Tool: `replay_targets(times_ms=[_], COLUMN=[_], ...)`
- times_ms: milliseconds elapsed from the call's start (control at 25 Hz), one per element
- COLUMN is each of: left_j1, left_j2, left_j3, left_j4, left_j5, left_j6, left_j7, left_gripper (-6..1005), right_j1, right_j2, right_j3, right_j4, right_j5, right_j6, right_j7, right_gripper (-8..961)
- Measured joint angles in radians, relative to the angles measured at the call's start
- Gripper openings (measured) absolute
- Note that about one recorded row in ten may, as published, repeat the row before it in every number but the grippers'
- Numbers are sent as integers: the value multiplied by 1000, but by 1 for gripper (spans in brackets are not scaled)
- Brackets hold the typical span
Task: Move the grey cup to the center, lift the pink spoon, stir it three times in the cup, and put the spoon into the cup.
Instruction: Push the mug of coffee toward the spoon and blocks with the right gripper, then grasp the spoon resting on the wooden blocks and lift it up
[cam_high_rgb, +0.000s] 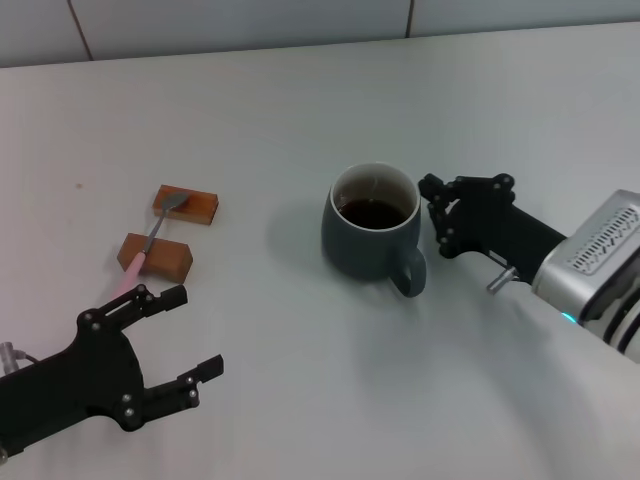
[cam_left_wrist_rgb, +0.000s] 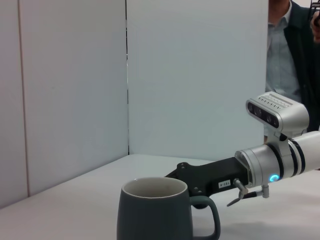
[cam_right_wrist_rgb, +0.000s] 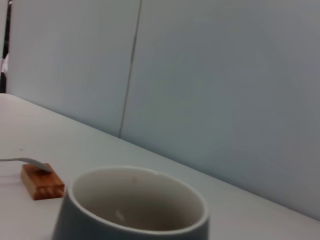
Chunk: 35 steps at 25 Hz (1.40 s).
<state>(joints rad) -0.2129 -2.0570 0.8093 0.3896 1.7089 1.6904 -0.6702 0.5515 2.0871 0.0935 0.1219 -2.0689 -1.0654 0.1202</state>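
**Grey cup stood at the middle of the table, spoon rested on two blocks at the left**

The grey cup (cam_high_rgb: 372, 224) stood upright on the white table (cam_high_rgb: 300, 380), about in the middle of the scene. Dark liquid was inside it, and its loop handle pointed to the near right. The right gripper (cam_high_rgb: 437, 213) was just beside the cup on its right side, close to the wall above the handle. Its fingers were shut, but they did not close on the cup; from the head view I cannot tell if one fingertip touched the wall.

The pink spoon (cam_high_rgb: 150, 244) lay well apart from the cup, at the left of the table. It rested across two brown blocks: its silver bowl was on the far block (cam_high_rgb: 186, 203), and its pink handle passed over the near block (cam_high_rgb: 155, 255) and went down toward the near left.

The left gripper (cam_high_rgb: 190, 340) hovered at the near left, near the end of the spoon handle but not touching it. Its two fingers were spread wide and held nothing.

In the left wrist view, the cup was in front and the right arm (cam_left_wrist_rgb: 270, 162) reached in behind it. In the right wrist view, the cup rim was very near, with one block and the spoon bowl behind it.
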Motion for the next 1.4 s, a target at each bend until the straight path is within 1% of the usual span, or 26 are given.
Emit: replay_targets(times_ms=[480, 840, 1000, 1160, 1280, 1320, 1360, 1400], left_j1=[-3, -3, -3, 0, 1, 2, 2, 3], left_j2=[0, 4, 5, 5, 3, 1, 1, 0], left_j3=[-1, -1, -1, -1, -5, -11, -11, -15], left_j4=[14, 14, 14, 14, 14, 14, 14, 14], left_j5=[-2, -2, -2, -1, -1, -1, -1, -2], left_j6=[8, 8, 9, 9, 9, 9, 9, 9], left_j7=[0, 0, 0, 0, 2, 5, 5, 6], left_gripper=[828, 828, 828, 829, 829, 829, 829, 829], right_j1=[48, 113, 122, 89, 14, -51, -51, -75], right_j2=[1, 3, 4, 3, -1, -4, -4, -5], right_j3=[5, 1, 6, 45, 119, 172, 172, 188], right_j4=[82, 162, 177, 171, 150, 125, 125, 109], right_j5=[-6, -9, -10, 1, 3, 3, 3, 3], right_j6=[66, 126, 134, 86, -44, -182, -182, -251], right_j7=[-6, -7, -7, 0, 4, 30, 30, 59], right_gripper=[26, 25, 26, 27, 26, 26, 25, 25])
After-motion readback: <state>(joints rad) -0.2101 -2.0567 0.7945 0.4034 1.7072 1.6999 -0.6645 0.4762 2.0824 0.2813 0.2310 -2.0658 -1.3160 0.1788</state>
